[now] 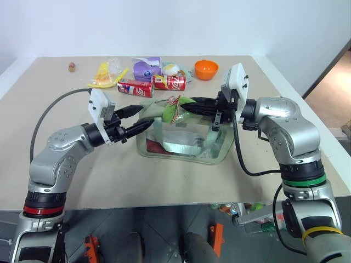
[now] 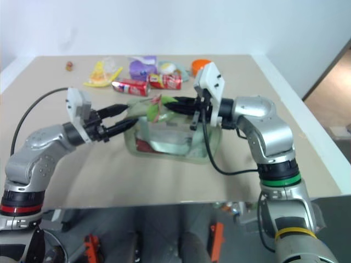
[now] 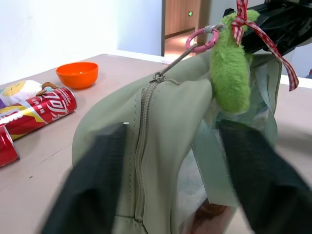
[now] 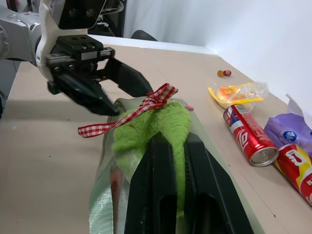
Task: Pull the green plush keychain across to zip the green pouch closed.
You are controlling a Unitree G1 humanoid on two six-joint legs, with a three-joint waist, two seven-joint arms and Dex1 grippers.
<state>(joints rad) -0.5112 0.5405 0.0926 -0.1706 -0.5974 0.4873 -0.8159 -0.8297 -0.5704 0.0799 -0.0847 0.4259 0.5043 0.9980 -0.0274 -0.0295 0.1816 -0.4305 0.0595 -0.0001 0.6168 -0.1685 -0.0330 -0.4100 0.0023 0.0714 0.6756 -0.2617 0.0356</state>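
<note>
The green pouch (image 1: 186,145) lies mid-table, its top zipper (image 3: 142,126) running along the ridge. The green plush keychain (image 4: 156,124), tied with a red checked ribbon, hangs from a pink ring (image 3: 197,41) on the zipper pull. My right gripper (image 1: 182,108) reaches in from the right over the pouch's top and is shut on the plush. My left gripper (image 1: 143,118) comes from the left, and its two fingers (image 3: 97,180) are open around the pouch's left end. The plush sits to the right of that end of the zipper.
Behind the pouch lie two red cans (image 1: 136,87), a purple pack (image 1: 147,68), a yellow snack bag (image 1: 104,76) and an orange bowl (image 1: 206,69). A small object (image 1: 71,67) sits at the far left. The table's front edge (image 1: 164,204) runs well below the pouch.
</note>
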